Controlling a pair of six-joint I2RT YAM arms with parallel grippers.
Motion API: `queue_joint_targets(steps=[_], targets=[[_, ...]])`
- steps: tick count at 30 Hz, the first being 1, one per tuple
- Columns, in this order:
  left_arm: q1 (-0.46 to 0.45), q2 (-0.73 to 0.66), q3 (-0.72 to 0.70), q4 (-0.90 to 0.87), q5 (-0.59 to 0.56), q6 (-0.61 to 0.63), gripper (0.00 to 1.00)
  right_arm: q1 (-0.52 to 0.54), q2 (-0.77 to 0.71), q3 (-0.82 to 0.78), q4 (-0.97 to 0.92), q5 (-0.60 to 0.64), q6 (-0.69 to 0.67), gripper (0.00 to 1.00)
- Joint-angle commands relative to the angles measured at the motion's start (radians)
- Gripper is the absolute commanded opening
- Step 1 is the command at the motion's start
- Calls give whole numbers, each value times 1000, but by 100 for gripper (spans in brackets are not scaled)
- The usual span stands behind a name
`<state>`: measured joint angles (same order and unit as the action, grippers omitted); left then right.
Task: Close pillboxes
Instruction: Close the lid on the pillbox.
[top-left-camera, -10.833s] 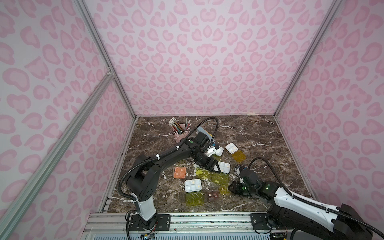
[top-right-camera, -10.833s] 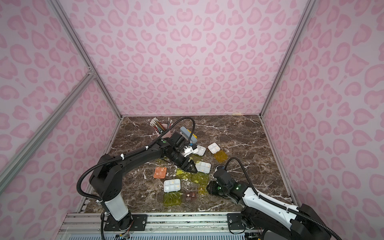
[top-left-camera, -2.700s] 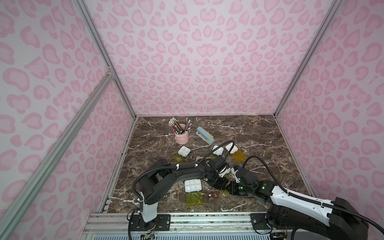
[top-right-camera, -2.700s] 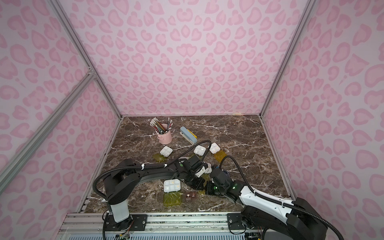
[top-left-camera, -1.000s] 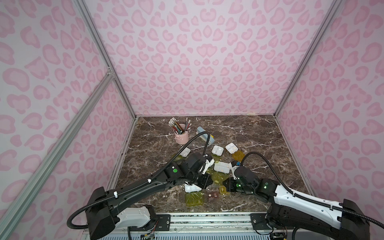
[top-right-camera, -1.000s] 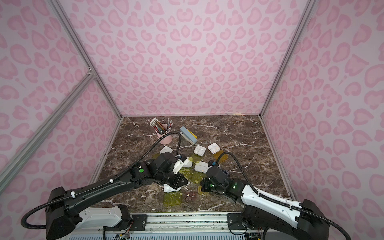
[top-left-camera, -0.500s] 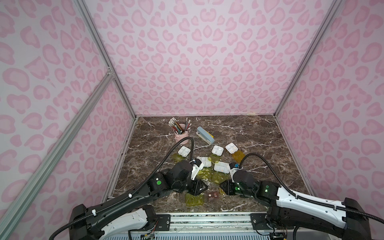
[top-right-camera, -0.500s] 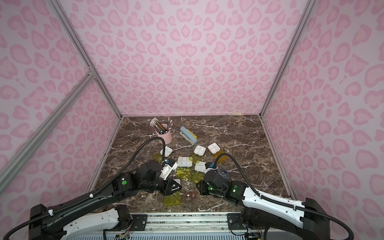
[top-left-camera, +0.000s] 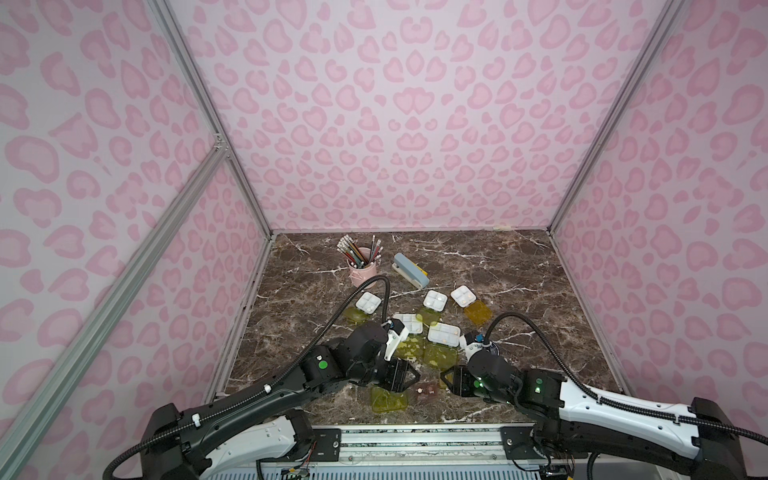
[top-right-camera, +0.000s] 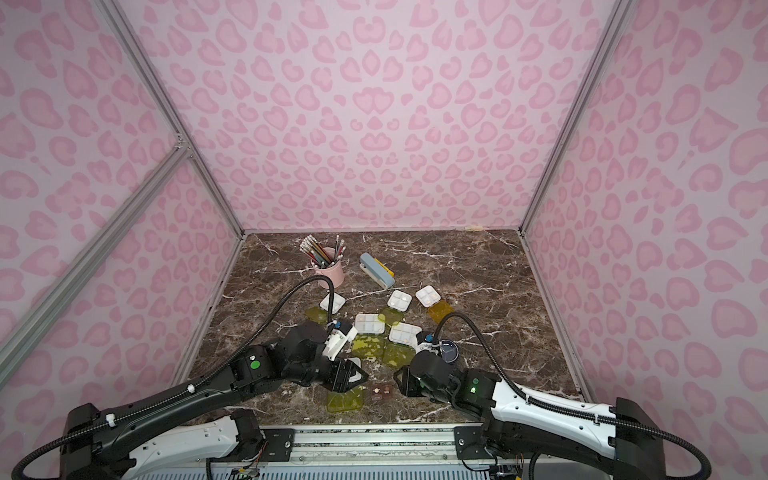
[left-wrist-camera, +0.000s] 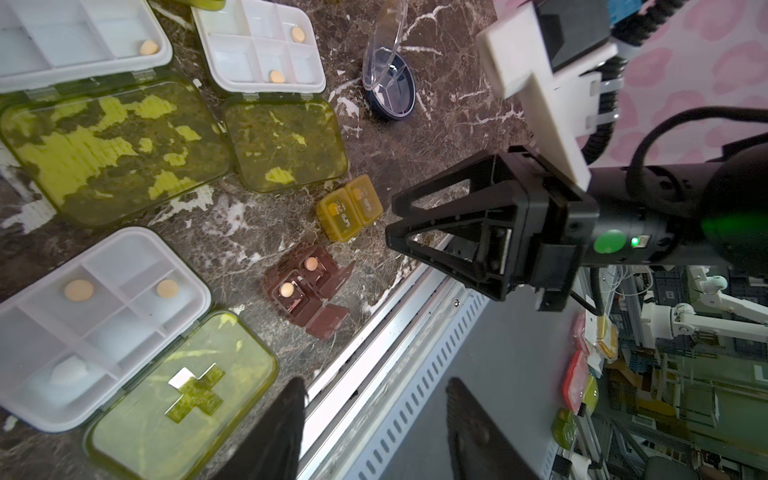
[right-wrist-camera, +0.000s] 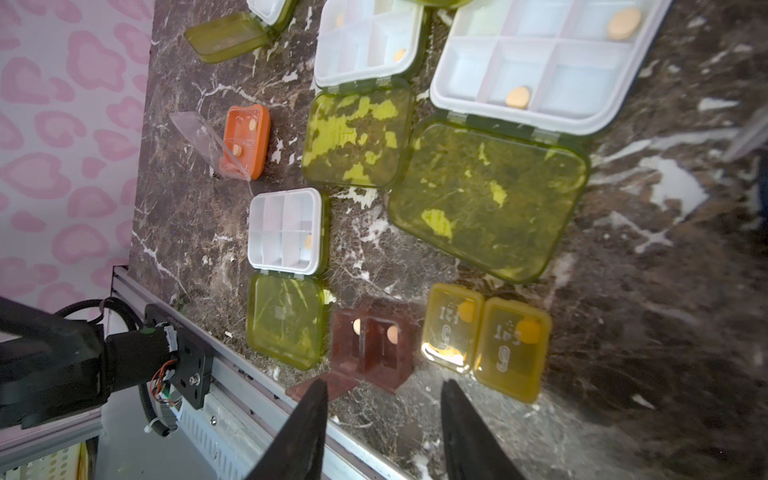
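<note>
Pillboxes (top-left-camera: 442, 332) cluster on the veined brown marble table (top-left-camera: 519, 270), near its front edge. Most are white divided plastic trays with rounded corners, their translucent lime lids laid flat toward the robot. A small brown box (right-wrist-camera: 370, 340) sits open, flaps out. Just beside it a twin yellow box (right-wrist-camera: 482, 340) lies with its long side roughly along the front edge. Above them the left claw (left-wrist-camera: 374, 432) and the right claw (right-wrist-camera: 382, 428) hover spread, holding nothing.

The right gripper (right-wrist-camera: 384, 384), jaws apart and empty, hovers near the open brown pillbox (right-wrist-camera: 370, 340) holding two pills (right-wrist-camera: 356, 326), beside the yellow pillbox (right-wrist-camera: 482, 340) on the surface (right-wrist-camera: 665, 291).
</note>
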<state>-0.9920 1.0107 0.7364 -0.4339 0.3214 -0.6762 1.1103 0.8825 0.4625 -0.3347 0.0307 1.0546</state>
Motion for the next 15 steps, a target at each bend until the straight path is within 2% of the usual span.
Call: queue_joint_targets(steps=[1,7,12,15], targets=[[12,36,12,48,26,52,61,-11,-11,8,-51,71,-5,51],[63,144,59,70,86,106,63,-144,-77,1,-90,23,-47,54],[92,232,131,100,120,119,63,-299,-122,52,-175,-35,-145,66],[101,316,194,111,142,137,63,-406,-130,70,-223,-89,-222,69]])
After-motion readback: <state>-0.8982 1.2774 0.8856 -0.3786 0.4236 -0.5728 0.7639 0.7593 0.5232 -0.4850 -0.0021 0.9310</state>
